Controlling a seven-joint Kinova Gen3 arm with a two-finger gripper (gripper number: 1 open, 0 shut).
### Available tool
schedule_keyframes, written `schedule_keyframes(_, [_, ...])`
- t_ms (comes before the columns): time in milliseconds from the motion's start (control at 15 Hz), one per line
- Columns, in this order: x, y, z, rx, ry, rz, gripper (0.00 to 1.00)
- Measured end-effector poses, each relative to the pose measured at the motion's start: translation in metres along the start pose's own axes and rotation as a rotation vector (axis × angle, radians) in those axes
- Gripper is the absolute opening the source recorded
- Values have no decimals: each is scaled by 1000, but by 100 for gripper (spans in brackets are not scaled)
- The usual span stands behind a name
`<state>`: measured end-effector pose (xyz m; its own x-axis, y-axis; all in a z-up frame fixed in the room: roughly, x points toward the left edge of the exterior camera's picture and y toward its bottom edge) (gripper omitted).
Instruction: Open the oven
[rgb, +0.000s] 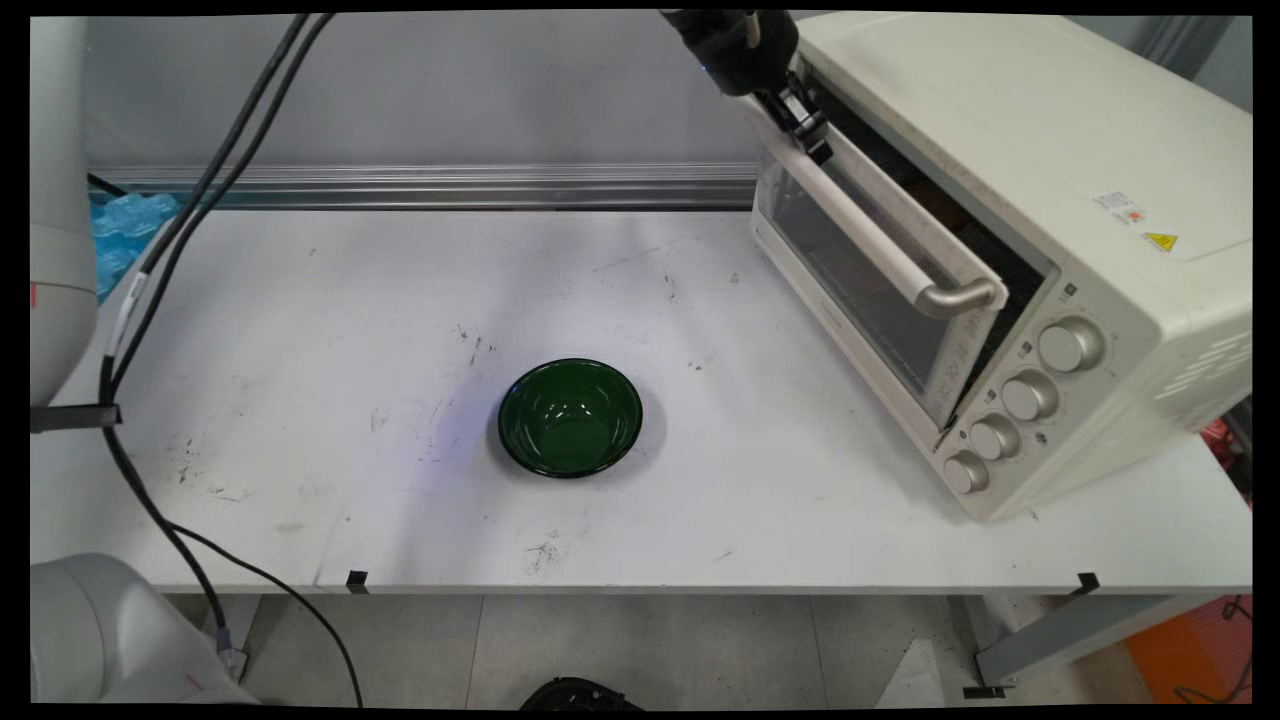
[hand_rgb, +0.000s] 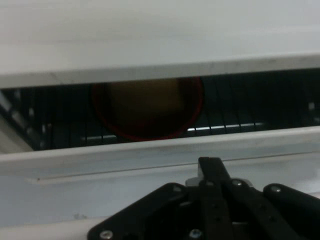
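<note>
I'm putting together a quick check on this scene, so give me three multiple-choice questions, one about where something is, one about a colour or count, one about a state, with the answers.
1. Where is the gripper?
A. over the bowl
B. at the top edge of the oven door
C. at the knobs

2. How many knobs does the toaster oven have on its front?
A. two
B. four
C. six

3. What state is the oven door in?
A. shut tight
C. lying flat open
B. ajar at the top

Answers: 1 B, main view shows it against the door's upper far end, away from the green bowl. 2 B, four in a row. 3 B, a dark gap shows; through it the hand view sees a red-rimmed dish inside.
</note>
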<state>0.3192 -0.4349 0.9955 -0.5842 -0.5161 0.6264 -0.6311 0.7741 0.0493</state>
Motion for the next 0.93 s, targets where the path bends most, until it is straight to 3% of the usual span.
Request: schedule_keyframes(933, [-34,-2,-14,15,-25,8,0])
